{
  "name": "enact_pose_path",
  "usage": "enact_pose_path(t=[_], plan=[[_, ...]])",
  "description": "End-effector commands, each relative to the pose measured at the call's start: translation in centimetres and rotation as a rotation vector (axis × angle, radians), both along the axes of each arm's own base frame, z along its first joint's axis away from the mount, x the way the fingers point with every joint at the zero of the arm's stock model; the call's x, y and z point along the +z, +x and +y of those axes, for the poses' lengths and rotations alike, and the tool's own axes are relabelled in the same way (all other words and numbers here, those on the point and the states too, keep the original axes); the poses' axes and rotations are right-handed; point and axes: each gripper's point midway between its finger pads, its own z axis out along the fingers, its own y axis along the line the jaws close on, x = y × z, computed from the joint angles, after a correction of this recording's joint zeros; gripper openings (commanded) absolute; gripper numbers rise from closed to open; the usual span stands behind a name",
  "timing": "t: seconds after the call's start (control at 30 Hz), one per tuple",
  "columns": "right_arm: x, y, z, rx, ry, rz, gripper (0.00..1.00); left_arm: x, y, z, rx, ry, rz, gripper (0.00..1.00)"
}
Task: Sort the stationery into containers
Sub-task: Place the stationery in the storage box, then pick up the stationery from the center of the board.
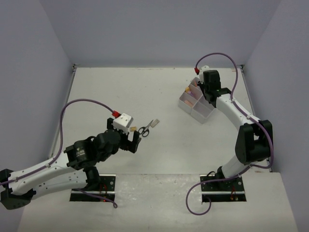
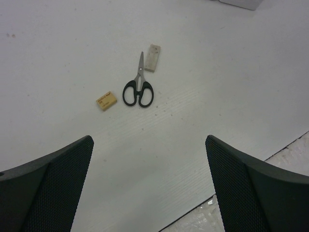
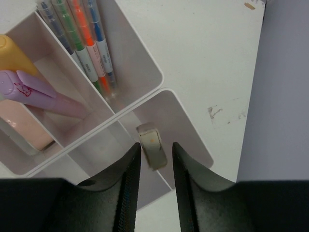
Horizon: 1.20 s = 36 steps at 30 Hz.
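Note:
The white six-compartment container [image 1: 195, 102] stands at the back right. My right gripper [image 3: 155, 145] hovers over one compartment [image 3: 188, 125], jaws slightly apart. A pale eraser [image 3: 150, 139] sits loose between them, blurred, with a gap beside the right finger. Thin pens [image 3: 82, 38] fill another compartment. A purple marker [image 3: 43, 92] and an orange one lie in a third, and a pink one in a fourth. Black-handled scissors [image 2: 138, 89], a grey eraser [image 2: 152, 58] and a yellow eraser [image 2: 106, 101] lie on the table ahead of my wide-open left gripper [image 2: 148, 140].
The table's near edge [image 2: 270, 154] runs behind the right finger of the left gripper. Grey walls enclose the table on three sides, and the right one [image 3: 285, 96] rises close beside the container. The purple cable [image 1: 82, 102] loops over the left arm.

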Motion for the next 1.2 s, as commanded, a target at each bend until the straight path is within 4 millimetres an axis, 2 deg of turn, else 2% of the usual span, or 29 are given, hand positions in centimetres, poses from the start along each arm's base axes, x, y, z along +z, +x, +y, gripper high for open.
enact_pose_path(t=[0.0,0.1,0.23,0.3,0.37,0.43,0.47,0.5,0.53,0.57,0.63,0.73,0.87,1.0,1.17], plan=[[1.3,0.7,0.6,0.000,0.044,-0.035,0.41,0.6,0.6,1.1,0.079,-0.021,-0.024,1.00],[2.3,0.7,0.5,-0.015,0.056,-0.059,0.46,0.3,0.8,1.5,0.104,-0.007,-0.025,1.00],[6.2,-0.1,1.6,-0.001,0.142,-0.143,0.46,-0.9,2.0,2.8,0.223,0.074,-0.018,1.00],[8.0,-0.8,3.2,0.038,0.188,-0.186,0.46,-1.2,2.9,4.3,0.337,0.103,-0.016,1.00],[11.1,-1.7,5.9,0.085,0.286,-0.286,0.50,-1.9,4.2,6.2,0.508,0.092,0.030,1.00],[13.4,-3.0,8.4,0.127,0.369,-0.341,0.66,-2.5,4.7,5.6,0.540,0.030,0.090,1.00],[13.8,-3.7,10.0,0.154,0.436,-0.335,0.77,-2.6,5.0,5.0,0.552,-0.023,0.108,1.00],[14.1,-4.4,11.4,0.184,0.501,-0.323,0.84,-3.1,5.0,4.8,0.564,-0.035,0.121,1.00],[13.9,-5.2,12.9,0.228,0.553,-0.296,0.95,-3.9,5.1,4.0,0.559,-0.076,0.140,1.00],[14.1,-6.0,14.0,0.267,0.614,-0.283,0.99,-4.7,5.4,3.5,0.566,-0.094,0.153,1.00],[13.6,-7.1,15.4,0.319,0.691,-0.253,0.99,-6.0,6.1,3.4,0.633,-0.102,0.171,1.00],[12.1,-6.7,14.3,0.260,0.700,-0.248,0.99,-7.8,7.1,4.7,0.783,-0.038,0.196,1.00],[10.9,-6.7,14.8,0.286,0.747,-0.178,0.99,-7.5,8.8,3.6,0.807,0.011,0.188,1.00],[11.2,-6.8,14.7,0.300,0.741,-0.187,0.99,-10.0,11.3,2.6,0.797,0.125,0.248,1.00],[11.9,-7.6,14.5,0.319,0.752,-0.216,0.99,-11.7,13.3,0.4,0.706,0.137,0.326,1.00]])
